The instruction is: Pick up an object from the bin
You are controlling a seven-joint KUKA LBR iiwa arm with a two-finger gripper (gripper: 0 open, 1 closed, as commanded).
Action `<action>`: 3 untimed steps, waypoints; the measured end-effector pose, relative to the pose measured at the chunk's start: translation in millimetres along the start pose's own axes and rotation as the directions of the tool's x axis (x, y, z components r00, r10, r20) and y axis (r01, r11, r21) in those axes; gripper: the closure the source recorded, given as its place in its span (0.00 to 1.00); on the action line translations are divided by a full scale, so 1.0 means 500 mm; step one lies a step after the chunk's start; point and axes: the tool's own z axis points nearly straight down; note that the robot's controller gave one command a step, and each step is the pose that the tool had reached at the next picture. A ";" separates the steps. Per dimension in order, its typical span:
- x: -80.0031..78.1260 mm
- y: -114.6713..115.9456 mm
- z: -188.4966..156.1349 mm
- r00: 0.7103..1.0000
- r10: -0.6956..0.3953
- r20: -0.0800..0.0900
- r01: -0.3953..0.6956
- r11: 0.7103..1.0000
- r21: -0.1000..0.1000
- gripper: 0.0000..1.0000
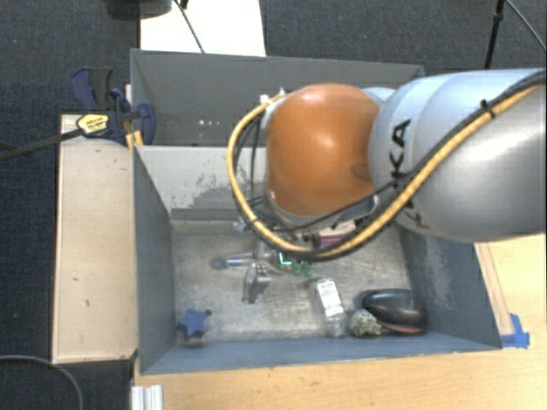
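Several small things are scattered over the floor of the bin (155, 229); nearest, a small greenish scrap (327, 297) is seen just right of the gripper (254, 277), apart from it. The gripper is lowered over bare floor; its opening cannot be told.

The fingers (244, 278) stand apart over the middle of the bin (154, 229) floor; just to their right in the view lies a small scrap (297, 268); further right and closer to the near wall lies a small packet (327, 297); well right of the fingers a rounded oval thing (393, 306) rests by the near wall, a lumpy bit (366, 323) touching its left end; a star-shaped piece (194, 323) lies well left of the fingers, in the near-left corner.
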 end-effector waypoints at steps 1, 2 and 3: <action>-0.086 -0.103 0.316 0.991 -0.132 0.000 0.132 0.991 0.001 0.00; -0.089 -0.099 0.307 0.992 -0.127 0.006 0.127 0.992 -0.001 1.00; -0.122 -0.120 0.047 0.991 -0.136 0.016 0.136 0.991 0.000 1.00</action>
